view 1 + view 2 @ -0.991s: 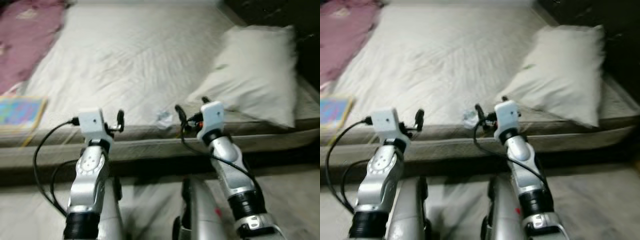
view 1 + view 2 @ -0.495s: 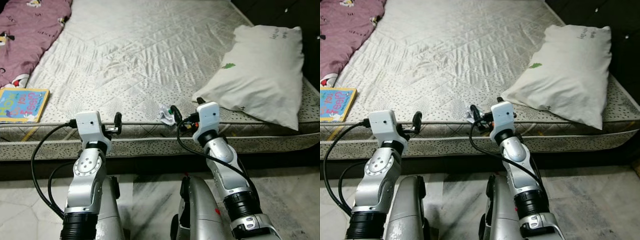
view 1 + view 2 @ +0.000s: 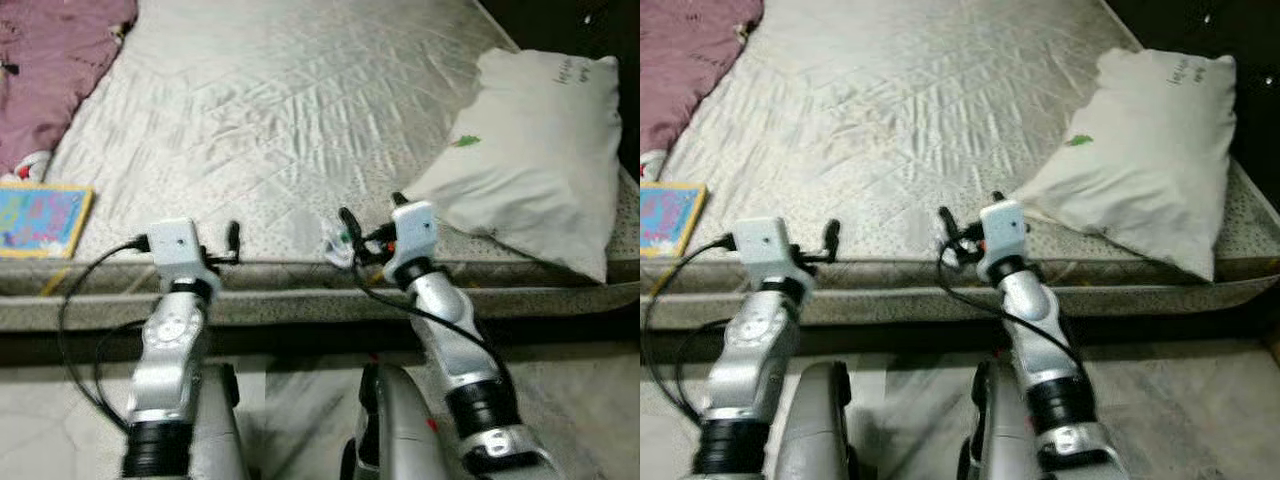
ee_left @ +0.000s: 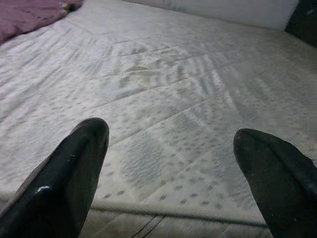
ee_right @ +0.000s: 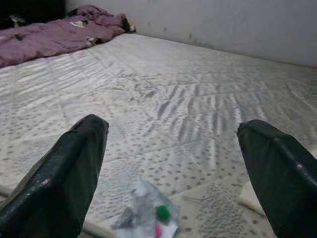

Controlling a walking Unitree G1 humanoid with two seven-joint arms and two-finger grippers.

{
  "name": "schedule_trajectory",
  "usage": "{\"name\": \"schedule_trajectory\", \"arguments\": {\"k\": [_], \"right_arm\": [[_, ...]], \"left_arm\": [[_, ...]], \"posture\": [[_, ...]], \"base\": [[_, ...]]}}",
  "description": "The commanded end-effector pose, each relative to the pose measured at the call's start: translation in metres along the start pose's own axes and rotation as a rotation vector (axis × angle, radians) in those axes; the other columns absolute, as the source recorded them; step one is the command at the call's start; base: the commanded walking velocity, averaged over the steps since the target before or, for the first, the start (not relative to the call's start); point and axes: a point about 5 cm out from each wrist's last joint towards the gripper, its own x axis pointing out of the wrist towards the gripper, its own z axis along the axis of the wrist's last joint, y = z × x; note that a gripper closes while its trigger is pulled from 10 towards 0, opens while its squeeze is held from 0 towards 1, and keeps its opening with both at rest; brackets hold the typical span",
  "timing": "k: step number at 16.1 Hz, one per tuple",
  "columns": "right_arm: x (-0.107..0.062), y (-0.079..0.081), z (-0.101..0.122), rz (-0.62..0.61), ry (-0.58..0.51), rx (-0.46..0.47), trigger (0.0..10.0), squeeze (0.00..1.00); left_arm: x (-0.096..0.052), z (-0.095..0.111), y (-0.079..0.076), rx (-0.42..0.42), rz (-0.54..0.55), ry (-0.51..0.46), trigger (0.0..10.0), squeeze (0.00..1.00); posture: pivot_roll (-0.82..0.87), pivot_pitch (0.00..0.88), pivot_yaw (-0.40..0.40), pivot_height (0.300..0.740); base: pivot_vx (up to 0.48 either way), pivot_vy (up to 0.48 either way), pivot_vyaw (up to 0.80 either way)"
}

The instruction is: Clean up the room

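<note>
your right gripper (image 3: pixel 347 232) is stretched forward at the mattress (image 3: pixel 270 110) edge, lower centre of the left eye frame, its fingers spread wide and holding nothing. the crumpled wrapper (image 5: pixel 146 217) lies on the mattress edge between those fingers (image 5: pixel 64 176) in the wrist view, just short of them, not touched. your left gripper (image 3: pixel 233 240) is raised level at lower left, also spread wide and empty over bare quilting. a white pillow (image 3: pixel 535 165) sits at right, wholly in view; a picture book (image 3: pixel 40 218) at the left edge and a purple blanket (image 3: pixel 50 70) at upper left are both cropped. the frame is blurred, so you can't read the wrapper's print.
</note>
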Motion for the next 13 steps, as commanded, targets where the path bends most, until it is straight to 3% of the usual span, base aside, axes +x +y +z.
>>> {"name": "schedule_trajectory", "arguments": {"k": [1,9,13], "right_arm": [[0.002,0.002,0.002,0.007,-0.012,0.009,10.0,0.00],[0.002,0.001,0.000,0.006,-0.006,-0.006,10.0,0.00],[0.002,0.005,-0.013,0.050,0.072,-0.019,10.0,0.00]], "left_arm": [[-0.001,0.000,0.004,0.005,0.006,0.004,10.0,0.00],[-0.002,-0.002,0.003,0.002,0.003,0.012,10.0,0.00],[-0.011,-0.005,0.006,0.019,0.052,0.039,10.0,0.00]], "posture": [[0.06,0.087,-0.059,0.539],[0.06,0.093,-0.056,0.539],[0.09,0.117,-0.062,0.539]], "base": [[0.307,0.000,0.00],[0.300,0.000,0.00],[0.000,0.000,0.00]]}}
